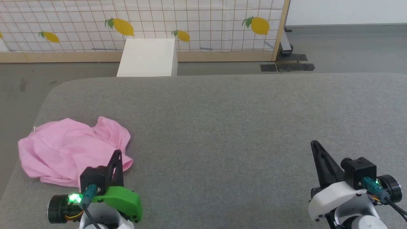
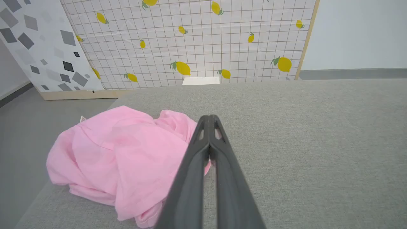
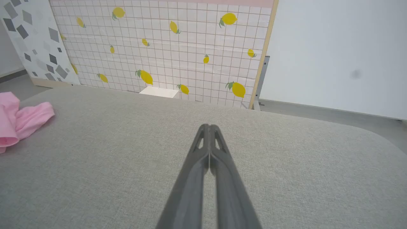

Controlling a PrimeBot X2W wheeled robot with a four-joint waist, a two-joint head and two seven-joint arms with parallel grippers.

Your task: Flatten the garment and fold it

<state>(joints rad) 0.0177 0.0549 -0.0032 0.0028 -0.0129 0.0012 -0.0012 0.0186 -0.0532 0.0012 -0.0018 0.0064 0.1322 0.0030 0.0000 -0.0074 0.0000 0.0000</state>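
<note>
One crumpled garment [image 1: 63,149] beside left jaws, well apart from right jaws

Left claw [image 1: 118,153] and right claw [image 1: 314,143] closed, empty.

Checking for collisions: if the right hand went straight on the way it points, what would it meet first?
Probably the lemon-print panel beyond the table, though depth is unclear; the right hand points well clear of the garment.

Grey fabric surface [image 1: 241,127]; white box [image 1: 148,57] behind it, w/ lemon-print grid panel [image 1: 190,22] beyond.
</note>
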